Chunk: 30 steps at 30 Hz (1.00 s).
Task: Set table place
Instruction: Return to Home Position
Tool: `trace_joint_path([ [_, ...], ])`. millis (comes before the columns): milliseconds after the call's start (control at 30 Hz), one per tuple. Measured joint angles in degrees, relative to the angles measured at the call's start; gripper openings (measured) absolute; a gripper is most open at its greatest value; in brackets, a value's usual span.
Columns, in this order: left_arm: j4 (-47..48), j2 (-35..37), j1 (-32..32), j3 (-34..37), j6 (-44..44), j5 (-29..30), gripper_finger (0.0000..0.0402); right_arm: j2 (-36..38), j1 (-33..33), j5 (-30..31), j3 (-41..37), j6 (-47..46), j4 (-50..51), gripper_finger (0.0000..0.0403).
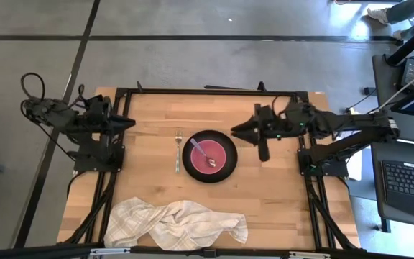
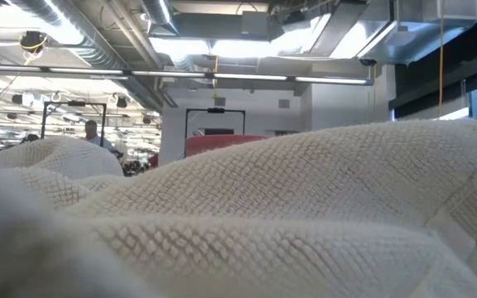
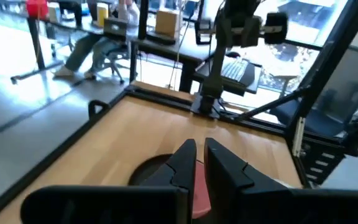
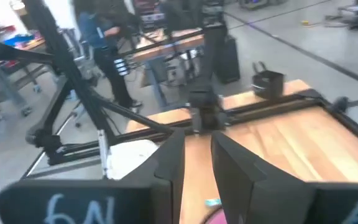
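pink bowl (image 1: 218,151) with spoon (image 1: 202,150) tops plate (image 1: 227,170), fork (image 1: 178,152) beside: setting looks done, so left pincer (image 1: 128,124) and right pincer (image 1: 237,131) hover clear, barely parted, empty.

Grey concrete floor (image 1: 192,57) crossed by dark seams lies around the table (image 1: 279,187). Just right of the table stands a desk (image 1: 382,180) with a black keyboard (image 1: 410,180). Farther right are large bright windows (image 3: 316,28). Toward the far right, a seated person (image 3: 98,37) is at a row of desks. Overhead run silver ducts (image 2: 81,41) and lit ceiling panels (image 2: 222,45).
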<state>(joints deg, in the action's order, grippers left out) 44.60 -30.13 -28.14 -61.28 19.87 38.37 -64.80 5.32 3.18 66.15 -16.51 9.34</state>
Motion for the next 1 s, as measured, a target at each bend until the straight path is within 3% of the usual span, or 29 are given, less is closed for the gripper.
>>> trace_joint_path([
  [333, -7.5, 2.3, 0.0, 2.1, -5.2, 0.2, 0.0027, 21.9, -5.4, -4.9, -22.4, 1.7, -13.6, 0.0080],
  [567, -24.4, 2.9, 0.1, 13.4, -12.8, -0.1, 0.0027, 32.4, -7.5, -4.9, -36.3, 0.4, -22.5, 0.0080],
  [800, -35.7, 8.9, 1.5, 24.2, -11.7, -1.6, 0.0027, 39.4, -10.2, -4.9, -44.4, -3.8, -22.9, 0.0080],
  [1000, -47.8, 15.9, 5.0, 32.8, -17.1, -1.6, 0.0027, 42.7, -10.8, -4.8, -48.2, -4.3, -25.1, 0.0080],
])
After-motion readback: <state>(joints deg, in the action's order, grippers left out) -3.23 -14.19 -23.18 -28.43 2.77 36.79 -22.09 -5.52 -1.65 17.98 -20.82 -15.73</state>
